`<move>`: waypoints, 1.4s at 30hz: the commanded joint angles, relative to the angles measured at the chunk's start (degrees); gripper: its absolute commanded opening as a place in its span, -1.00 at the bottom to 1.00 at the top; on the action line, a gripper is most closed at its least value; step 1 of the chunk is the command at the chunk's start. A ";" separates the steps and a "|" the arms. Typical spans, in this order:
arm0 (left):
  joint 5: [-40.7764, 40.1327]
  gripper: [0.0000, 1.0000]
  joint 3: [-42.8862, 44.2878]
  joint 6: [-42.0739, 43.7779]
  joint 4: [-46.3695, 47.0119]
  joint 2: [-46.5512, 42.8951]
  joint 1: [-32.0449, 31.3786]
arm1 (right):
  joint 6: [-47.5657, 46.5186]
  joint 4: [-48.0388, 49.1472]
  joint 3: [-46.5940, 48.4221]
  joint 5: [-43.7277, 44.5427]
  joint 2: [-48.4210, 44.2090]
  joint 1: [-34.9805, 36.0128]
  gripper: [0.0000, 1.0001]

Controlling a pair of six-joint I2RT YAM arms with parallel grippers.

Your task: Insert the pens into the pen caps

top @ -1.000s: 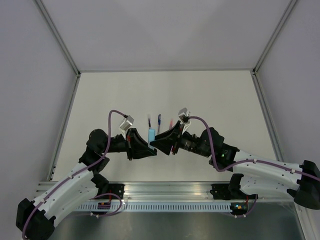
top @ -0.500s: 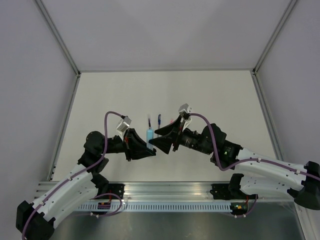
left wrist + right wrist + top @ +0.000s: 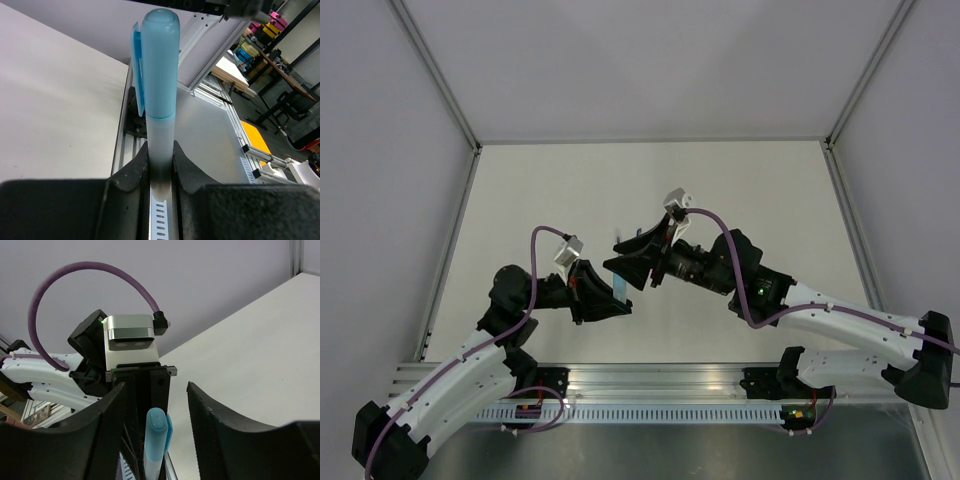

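Currently, item: pale blue marker (image 3: 160,137), light blue cap (image 3: 161,65) on its tip, clamped upright in your left gripper (image 3: 161,165). Right gripper (image 3: 156,390): jaws apart, flanking the cap, not touching. Risk: an off-centre squeeze could lever the marker askew in that grip.

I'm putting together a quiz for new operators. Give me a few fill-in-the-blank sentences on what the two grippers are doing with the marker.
1. The left gripper is shut on a marker whose cap is light ___.
2. The right gripper has its jaws ___, one on each side of the marker, touching nothing.
3. The cap sits on the marker's end that points ___ from the left gripper.
Missing words: blue; open; away.
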 commanded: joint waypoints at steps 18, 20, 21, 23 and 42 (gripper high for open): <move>-0.62 -0.95 5.61 -2.23 4.56 0.51 0.18 | 6.64 7.65 -11.32 -9.09 1.10 0.06 -0.99; -2.28 -0.95 6.23 -2.05 4.47 0.78 0.09 | 7.09 6.52 -11.85 -9.88 1.62 -0.03 -1.00; -2.73 -0.95 6.93 -1.87 4.47 1.21 0.09 | 7.09 5.64 -11.94 -9.97 1.88 0.06 -1.00; -3.78 -0.95 7.90 -1.52 3.51 2.35 0.18 | 7.88 4.67 -12.38 -10.93 2.06 0.15 -1.00; -7.39 -0.95 12.65 -0.90 0.68 7.81 10.19 | 13.15 3.87 -15.81 -11.81 2.14 3.93 -1.00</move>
